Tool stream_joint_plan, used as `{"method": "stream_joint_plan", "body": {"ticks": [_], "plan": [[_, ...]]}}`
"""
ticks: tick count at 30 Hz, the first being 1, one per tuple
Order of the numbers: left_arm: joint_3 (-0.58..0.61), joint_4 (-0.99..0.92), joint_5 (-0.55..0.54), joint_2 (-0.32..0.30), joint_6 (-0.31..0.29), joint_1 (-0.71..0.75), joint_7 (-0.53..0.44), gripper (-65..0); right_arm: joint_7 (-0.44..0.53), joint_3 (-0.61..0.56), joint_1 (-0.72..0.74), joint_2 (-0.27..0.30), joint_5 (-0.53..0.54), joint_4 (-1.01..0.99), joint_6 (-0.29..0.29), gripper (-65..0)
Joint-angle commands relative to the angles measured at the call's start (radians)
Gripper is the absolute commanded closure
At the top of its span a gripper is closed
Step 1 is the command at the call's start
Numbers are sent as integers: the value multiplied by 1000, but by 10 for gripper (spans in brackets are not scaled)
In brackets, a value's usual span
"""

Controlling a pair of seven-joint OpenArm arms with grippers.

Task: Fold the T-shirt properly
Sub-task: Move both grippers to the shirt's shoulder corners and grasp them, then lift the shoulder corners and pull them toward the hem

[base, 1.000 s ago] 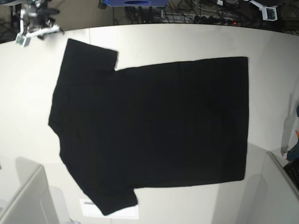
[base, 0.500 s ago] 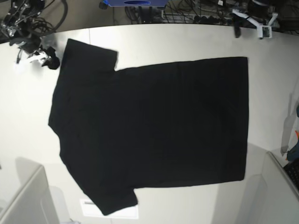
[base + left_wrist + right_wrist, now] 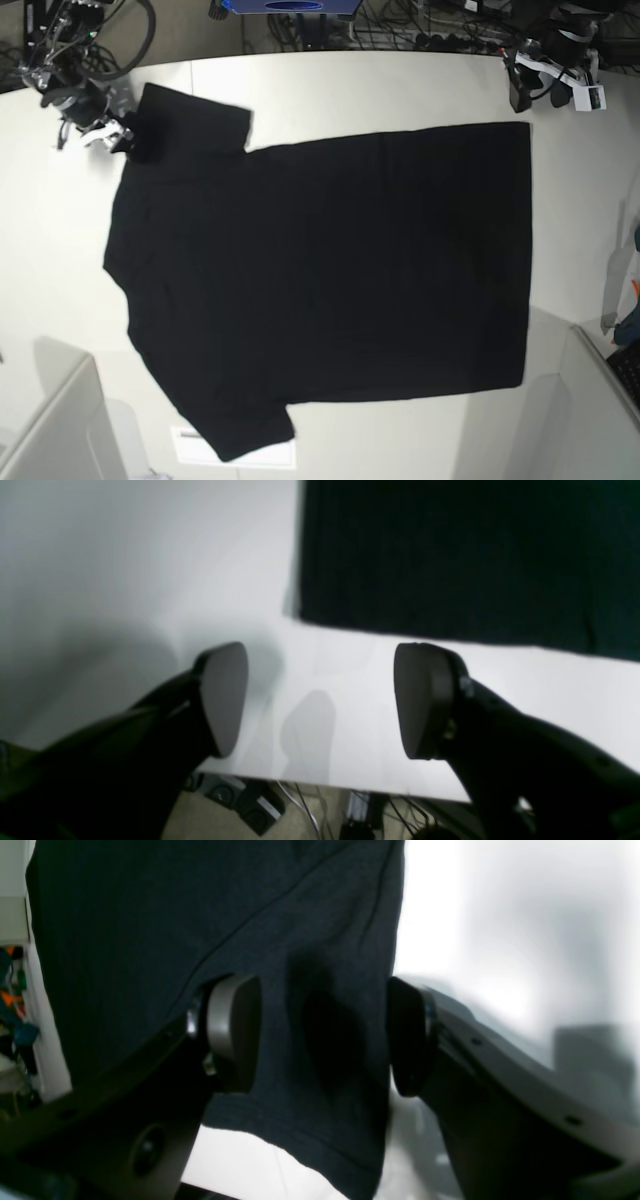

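The near edge of the white bench [image 3: 400, 440] has bare room along it. A pale paper label [image 3: 190, 445] peeks out from under the near sleeve. Grey boxes stand at the near left corner [image 3: 60, 425] and the near right corner [image 3: 590, 410].

The T-shirt [image 3: 330, 280] lies flat in the middle of the bench, plain black side up. Its neck end points left and its straight hem runs along the right. One sleeve points to the near side and one to the far left. There is bare bench on the left of it, on the right of it, and in a strip along the far edge.

At the far left, the right gripper [image 3: 115, 135] is at the tip of the far sleeve. In the right wrist view its two pads are spread wide, with the sleeve [image 3: 310, 990] lying between them and under them. One pad [image 3: 235, 1030] is over the cloth and the other sits by the sleeve's edge. It does not pinch the cloth.

At the far right, the left gripper [image 3: 535, 85] hangs over bare bench just beyond the far hem corner. In the left wrist view its pads [image 3: 225, 695] are spread apart with only white bench between them. The shirt's corner [image 3: 310, 605] is near but apart from them.

Past the far edge are cables and a blue thing [image 3: 290, 6].
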Motion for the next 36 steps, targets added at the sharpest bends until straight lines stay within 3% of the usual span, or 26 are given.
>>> {"method": "stream_joint_plan", "body": {"ticks": [1,6,13,30,36], "plan": [[-7,14,-9,-3,-6,5,-16,-439,-57,-26,-20,5,-55,-3,-17,-369],[-6,-40,-15,7,-5,-32,-16,-441,-28,-63,-34,-3,-55,-7,-17,-345],[-6,-111,-16,21,-6,-66,-16,-438,-22,-60,-26,5,-48,-103,-17,0],[2,-272,-12,63,-2,-230,-13,-434,-25,-58,-20,5,-50,-100,-19,0],[19,-289,-10,60,-2,-275,124,-429,-23,-58,-20,5,-51,-96,-19,0]]}}
